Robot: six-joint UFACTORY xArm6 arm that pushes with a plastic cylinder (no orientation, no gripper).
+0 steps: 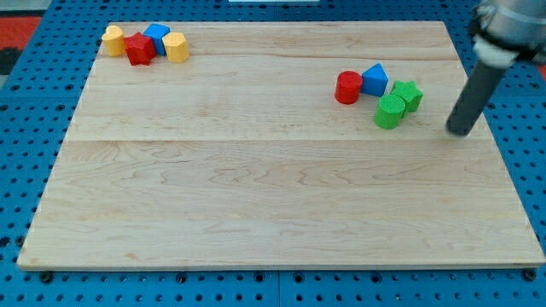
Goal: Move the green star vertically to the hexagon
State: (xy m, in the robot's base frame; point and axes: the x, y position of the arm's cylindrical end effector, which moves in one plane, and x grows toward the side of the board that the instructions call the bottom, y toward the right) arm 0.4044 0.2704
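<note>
While ridged, green star (409, 94) touches green cylinder (391, 112)

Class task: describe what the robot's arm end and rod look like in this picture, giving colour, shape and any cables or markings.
A straight, round, dark grey rod, plain and unmarked, ends in my tip. Above it sits a blurred, wider grey and black mount, cut off by the view's top right corner. No cables or labels show.

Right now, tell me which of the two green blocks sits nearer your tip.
The green star. It lies toward the view's right of the green cylinder, so it is closer to my tip, which stands apart on the view's right.
</note>
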